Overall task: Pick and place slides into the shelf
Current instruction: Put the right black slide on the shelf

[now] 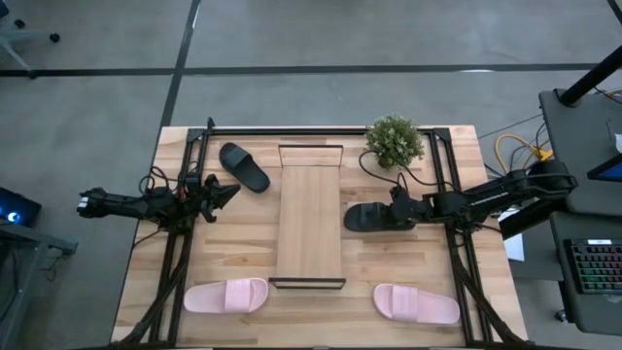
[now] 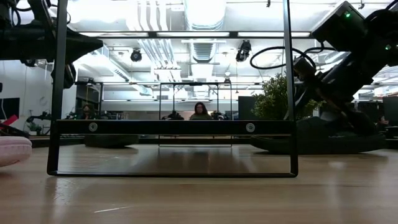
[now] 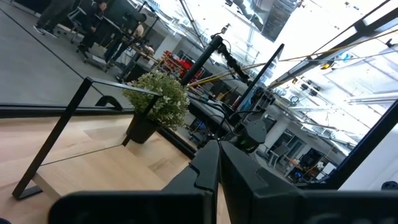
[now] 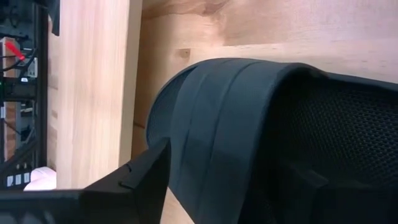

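The shelf point(image 1: 310, 216) lies along the middle of the table point(image 1: 437, 321), with nothing on it yet. A black slide point(image 1: 374, 216) lies just right of it, and the right gripper point(image 1: 400, 209) is at its strap; one finger point(image 4: 134, 180) touches the strap, but the jaws are not closed yet. If the hold is shallow, the slide may slip out when lifted. The left gripper point(image 1: 216, 197) waits near the other black slide point(image 1: 244, 166), fingers together on nothing.
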